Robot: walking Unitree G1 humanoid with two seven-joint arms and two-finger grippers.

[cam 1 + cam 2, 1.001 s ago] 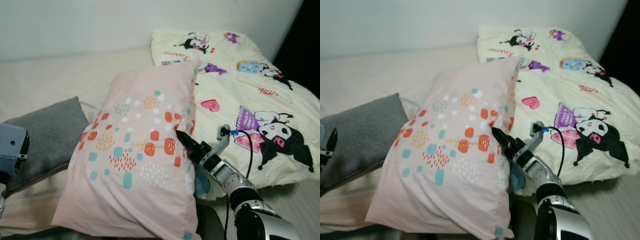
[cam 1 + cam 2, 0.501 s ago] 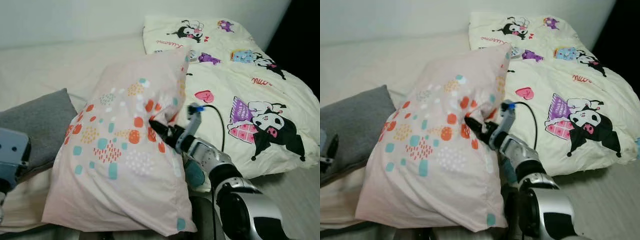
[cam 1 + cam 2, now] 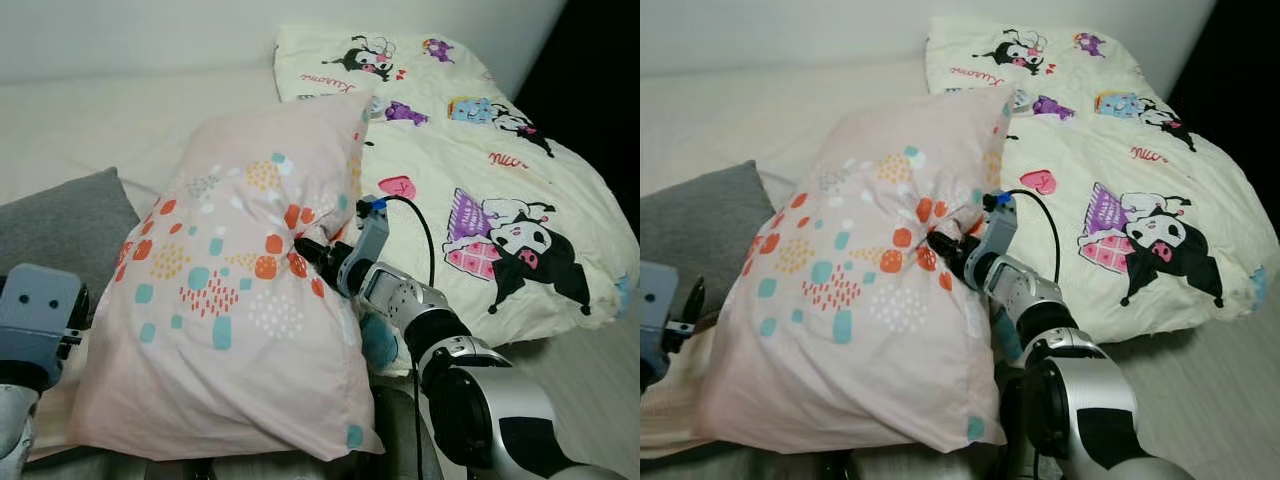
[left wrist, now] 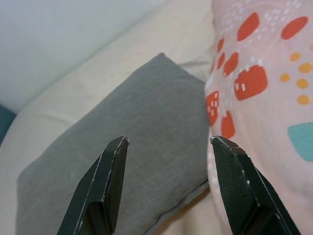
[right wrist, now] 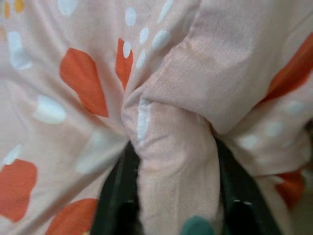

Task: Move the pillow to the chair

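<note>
- Pillow (image 3: 235, 300): propped on bed (image 3: 120, 110), beside grey cushion (image 3: 60, 225).
- Right gripper (image 3: 940, 243): advanced since a second ago, now pinching a fabric fold.
- Left gripper (image 4: 168, 188): spread wide, empty.
- Grasp made; lift pending.

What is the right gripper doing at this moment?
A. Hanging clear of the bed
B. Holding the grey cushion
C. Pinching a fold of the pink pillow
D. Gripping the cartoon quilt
C: the right gripper has a bunched fold of the pink pillow between its fingers.
</note>
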